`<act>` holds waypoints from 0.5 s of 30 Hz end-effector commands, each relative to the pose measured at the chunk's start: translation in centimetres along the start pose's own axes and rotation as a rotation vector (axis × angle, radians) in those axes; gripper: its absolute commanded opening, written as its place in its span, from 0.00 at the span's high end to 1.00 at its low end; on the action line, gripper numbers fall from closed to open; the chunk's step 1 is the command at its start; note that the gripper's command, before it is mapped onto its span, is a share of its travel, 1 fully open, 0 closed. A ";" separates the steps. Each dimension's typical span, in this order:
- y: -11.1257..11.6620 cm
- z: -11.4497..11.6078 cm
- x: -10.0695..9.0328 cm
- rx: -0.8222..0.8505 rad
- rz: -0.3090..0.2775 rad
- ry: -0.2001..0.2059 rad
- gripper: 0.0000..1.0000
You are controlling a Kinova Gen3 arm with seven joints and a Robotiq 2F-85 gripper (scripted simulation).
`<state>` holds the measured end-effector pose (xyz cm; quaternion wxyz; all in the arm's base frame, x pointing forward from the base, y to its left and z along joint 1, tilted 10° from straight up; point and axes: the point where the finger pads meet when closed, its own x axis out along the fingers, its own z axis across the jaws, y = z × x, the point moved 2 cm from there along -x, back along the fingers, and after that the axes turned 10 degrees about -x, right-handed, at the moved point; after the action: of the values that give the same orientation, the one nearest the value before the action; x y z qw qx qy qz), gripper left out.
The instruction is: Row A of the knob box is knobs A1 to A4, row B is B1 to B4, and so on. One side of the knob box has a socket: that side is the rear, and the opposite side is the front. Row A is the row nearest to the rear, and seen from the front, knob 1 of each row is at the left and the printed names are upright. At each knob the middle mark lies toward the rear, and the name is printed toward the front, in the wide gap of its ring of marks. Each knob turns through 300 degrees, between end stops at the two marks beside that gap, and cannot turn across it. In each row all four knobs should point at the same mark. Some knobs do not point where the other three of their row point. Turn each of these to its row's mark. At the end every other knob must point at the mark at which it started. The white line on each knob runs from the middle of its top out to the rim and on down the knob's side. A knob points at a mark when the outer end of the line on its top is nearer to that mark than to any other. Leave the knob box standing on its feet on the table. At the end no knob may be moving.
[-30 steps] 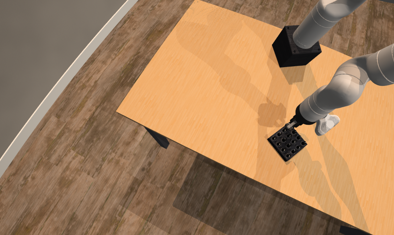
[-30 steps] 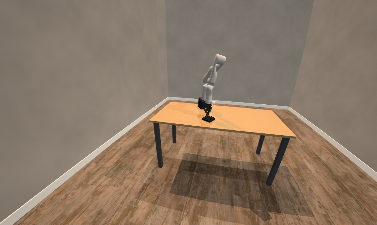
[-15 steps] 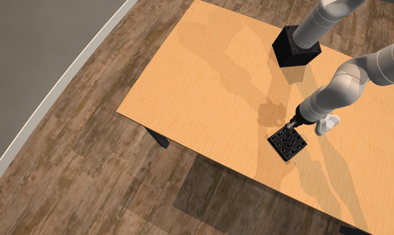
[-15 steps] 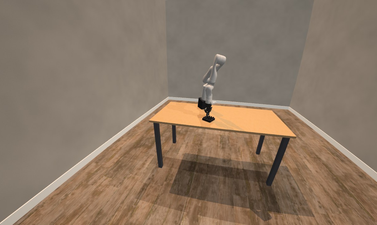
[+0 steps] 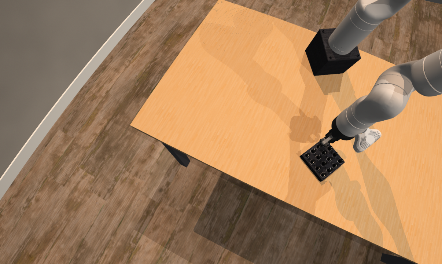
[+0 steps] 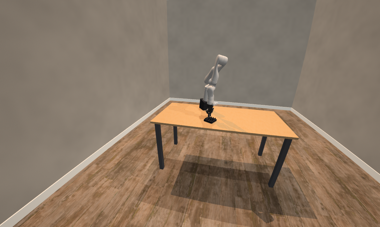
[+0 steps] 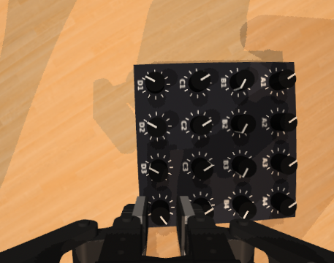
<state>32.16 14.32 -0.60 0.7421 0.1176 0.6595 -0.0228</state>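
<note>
Working left to right in the wrist view, my left pad (image 7: 139,209) stands to the left of D4 (image 7: 160,211), whose short white line slants off to the lower right. D1 (image 7: 154,82), D2 (image 7: 156,125) and D3 (image 7: 158,170), lying beyond D4 in the same row, all point to the upper left, so I judge D4 to be the 1 knob out of step there. My pincer (image 5: 323,142) (image 6: 209,116) (image 7: 162,210) is open by a small part of its range and grips nothing. D4 shows between its 2 pads; how low they reach beside it, I cannot tell. That centring is what the coming move turns on: I should come down straight, close on D4, then turn it counterclockwise from above, more than 1/2 a turn round by the rear, as the name gap bars the short way. Just right of my right pad (image 7: 187,211) sits C4 (image 7: 204,207), partly hidden, and a swinging finger could nudge it. Rows B and A lie further right, each looking matched. The box (image 5: 311,169) (image 6: 210,121) (image 7: 179,109) stands flat on the table (image 5: 216,114) (image 6: 242,124) (image 7: 46,164).
</note>
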 end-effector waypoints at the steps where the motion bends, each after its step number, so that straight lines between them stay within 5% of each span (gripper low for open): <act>1: 0.0 -0.1 0.1 -0.001 -0.001 0.002 0.81; 2: 0.0 -0.1 0.1 -0.001 -0.001 0.002 0.81; 3: 0.0 -0.1 0.1 -0.001 -0.001 0.002 0.92; 15: 0.0 -0.1 0.1 -0.001 -0.001 0.002 0.92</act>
<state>32.09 14.34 -0.64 0.7416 0.1171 0.6602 -0.0225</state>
